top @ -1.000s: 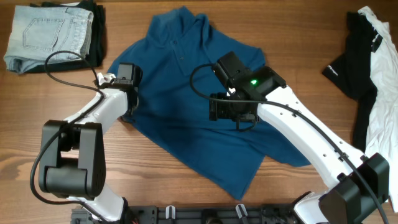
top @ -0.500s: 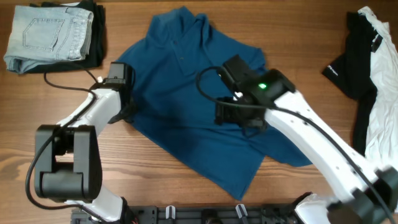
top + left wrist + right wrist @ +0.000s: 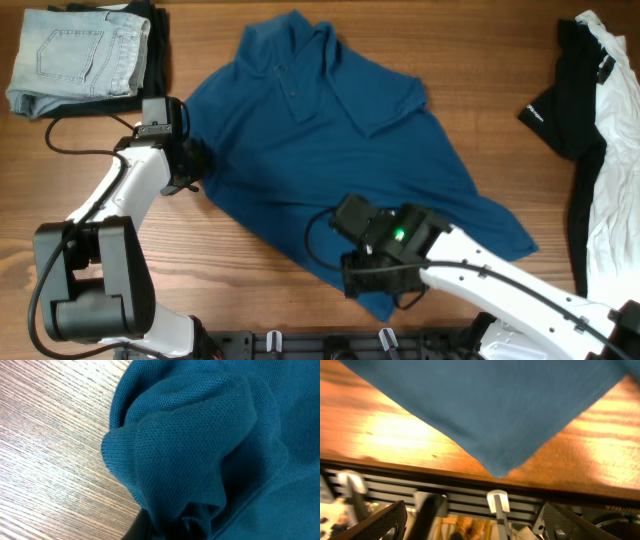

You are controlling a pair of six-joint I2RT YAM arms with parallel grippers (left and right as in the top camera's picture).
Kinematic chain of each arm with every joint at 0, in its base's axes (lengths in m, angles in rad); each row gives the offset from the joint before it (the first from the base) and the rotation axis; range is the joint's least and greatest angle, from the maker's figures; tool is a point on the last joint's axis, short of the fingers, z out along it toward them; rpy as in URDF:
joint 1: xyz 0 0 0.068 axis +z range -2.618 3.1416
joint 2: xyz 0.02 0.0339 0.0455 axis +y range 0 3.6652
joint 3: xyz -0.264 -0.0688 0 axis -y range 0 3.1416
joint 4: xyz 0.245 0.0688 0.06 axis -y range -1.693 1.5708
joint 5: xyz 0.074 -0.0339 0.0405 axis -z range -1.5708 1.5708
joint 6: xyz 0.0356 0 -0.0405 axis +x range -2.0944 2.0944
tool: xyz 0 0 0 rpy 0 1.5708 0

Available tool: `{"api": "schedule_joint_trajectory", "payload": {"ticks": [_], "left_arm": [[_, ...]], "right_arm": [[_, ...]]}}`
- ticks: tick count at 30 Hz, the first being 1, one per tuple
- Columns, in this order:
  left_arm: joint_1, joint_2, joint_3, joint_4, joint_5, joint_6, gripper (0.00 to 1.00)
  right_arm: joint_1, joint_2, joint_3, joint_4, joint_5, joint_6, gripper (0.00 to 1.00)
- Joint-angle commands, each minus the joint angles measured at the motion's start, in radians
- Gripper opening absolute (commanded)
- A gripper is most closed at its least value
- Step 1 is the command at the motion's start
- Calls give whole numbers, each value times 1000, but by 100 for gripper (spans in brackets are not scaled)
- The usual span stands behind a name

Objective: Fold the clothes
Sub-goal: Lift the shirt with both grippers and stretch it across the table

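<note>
**Pinching one sleeve edge while the other arm lines up on the hem**

At the left, the left gripper (image 3: 189, 165) has its fingers pressed together on a bunched fold of the deep-blue shirt (image 3: 330, 150), probably to anchor that side. The shirt lies spread over the table (image 3: 100, 230), rightward from those fingers. The right gripper (image 3: 479, 522) hovers with its fingers spread and the hem corner (image 3: 497, 471) just ahead between them, seemingly ready to grasp it for the fold.

Your soft knit shirt (image 3: 320, 150) is plain deep blue on the brown wood-grain table (image 3: 25, 180). At the far left corner, the folded denim jeans (image 3: 75, 55) are pale blue.
</note>
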Motion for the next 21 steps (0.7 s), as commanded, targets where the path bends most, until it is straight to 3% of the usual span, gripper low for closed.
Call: {"api": "schedule_joint_trajectory", "payload": {"ticks": [1, 11, 21], "left_arm": [[5, -21, -6, 3, 16, -13, 4], [5, -21, -6, 14, 16, -13, 4], [5, -21, -6, 14, 16, -13, 4]], "right_arm": [[46, -2, -82, 77, -35, 54, 89], [50, 2, -356, 375, -117, 129, 86], [50, 1, -487, 468, -97, 312, 68]]}}
